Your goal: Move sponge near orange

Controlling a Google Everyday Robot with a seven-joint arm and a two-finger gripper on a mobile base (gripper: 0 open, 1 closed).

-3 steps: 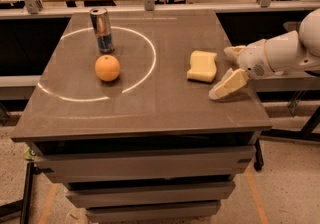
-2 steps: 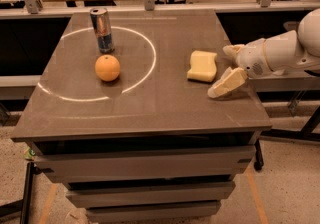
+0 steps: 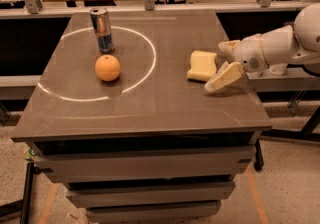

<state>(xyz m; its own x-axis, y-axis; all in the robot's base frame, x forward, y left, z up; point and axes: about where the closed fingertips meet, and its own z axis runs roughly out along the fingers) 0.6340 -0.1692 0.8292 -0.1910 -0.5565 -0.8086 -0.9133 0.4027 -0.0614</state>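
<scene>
We note the gripper [image 3: 216, 66] at the right of the frame, fingers spread wide and clamping nothing — the sponge [image 3: 201, 65] lies flat on the table [image 3: 150, 105] just at its mouth, right of centre. The orange [image 3: 107, 67] sits well apart at left, inside the white ring [image 3: 154, 57], just below the upright drink can [image 3: 102, 30].

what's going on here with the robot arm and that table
A robot arm reaches in from the right, its end effector open at the right edge of the pale yellow sponge, which lies flat on the table. It has not closed on the sponge. The orange sits to the left inside a white circle, just in front of a drink can, well apart from the sponge.
</scene>
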